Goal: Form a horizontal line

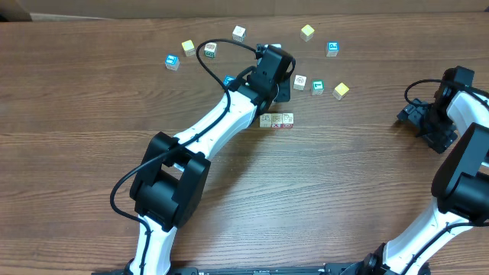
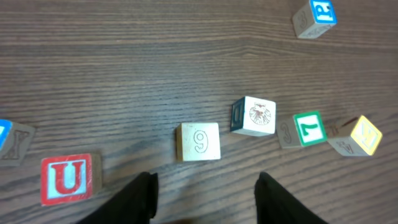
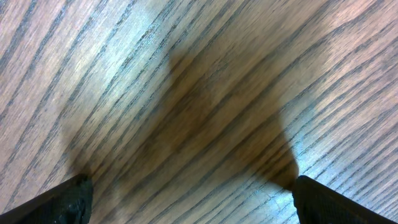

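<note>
Cubes of the horizontal line (image 1: 276, 120), three of them touching side by side, lie near the middle of the counter (image 1: 344, 191), just beside the left arm (image 1: 221, 122). The left end effector (image 2: 208, 202) is released, its fingers apart with only wood between them, a whitish "9" cube (image 2: 198, 141) just ahead of the gap and a red "U" cube (image 2: 67, 178) off to one side. The right end effector (image 3: 193, 205) is spread wide over bare wood, well apart from the row.

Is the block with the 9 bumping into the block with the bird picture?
Apart. The left wrist view shows bare wood between the 9 block and the bird block.
</note>
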`<state>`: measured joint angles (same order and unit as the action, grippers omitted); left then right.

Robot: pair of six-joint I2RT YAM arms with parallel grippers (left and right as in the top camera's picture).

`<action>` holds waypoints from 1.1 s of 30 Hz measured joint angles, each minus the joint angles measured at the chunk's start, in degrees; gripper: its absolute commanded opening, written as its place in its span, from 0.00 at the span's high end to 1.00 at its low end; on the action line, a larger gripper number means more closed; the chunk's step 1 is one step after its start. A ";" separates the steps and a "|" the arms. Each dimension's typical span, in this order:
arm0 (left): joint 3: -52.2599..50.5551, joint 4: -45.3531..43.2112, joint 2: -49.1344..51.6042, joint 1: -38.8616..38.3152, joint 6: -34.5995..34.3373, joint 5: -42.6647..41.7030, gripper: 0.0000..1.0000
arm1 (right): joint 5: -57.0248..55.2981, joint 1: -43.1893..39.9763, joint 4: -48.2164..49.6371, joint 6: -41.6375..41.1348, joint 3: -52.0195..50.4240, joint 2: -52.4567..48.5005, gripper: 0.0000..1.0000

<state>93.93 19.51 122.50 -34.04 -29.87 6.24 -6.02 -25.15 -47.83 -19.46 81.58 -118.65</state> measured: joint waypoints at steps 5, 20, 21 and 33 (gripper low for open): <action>-2.89 -4.61 0.00 0.00 -0.02 0.02 0.55 | -0.02 0.00 0.00 -0.02 0.00 0.00 0.00; -4.44 -10.62 0.00 0.00 0.20 0.00 0.40 | 0.02 0.00 0.00 -0.02 0.00 0.00 0.00; -4.44 -11.34 0.00 0.00 0.24 0.02 0.41 | 0.00 0.00 0.02 -0.04 0.00 0.00 0.00; -4.46 -18.93 4.42 0.00 0.42 0.44 0.41 | 0.00 0.00 -0.02 -0.04 0.00 0.00 0.00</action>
<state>89.47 0.58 126.91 -34.04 -29.45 6.68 -6.02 -25.15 -47.86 -19.51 81.58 -118.65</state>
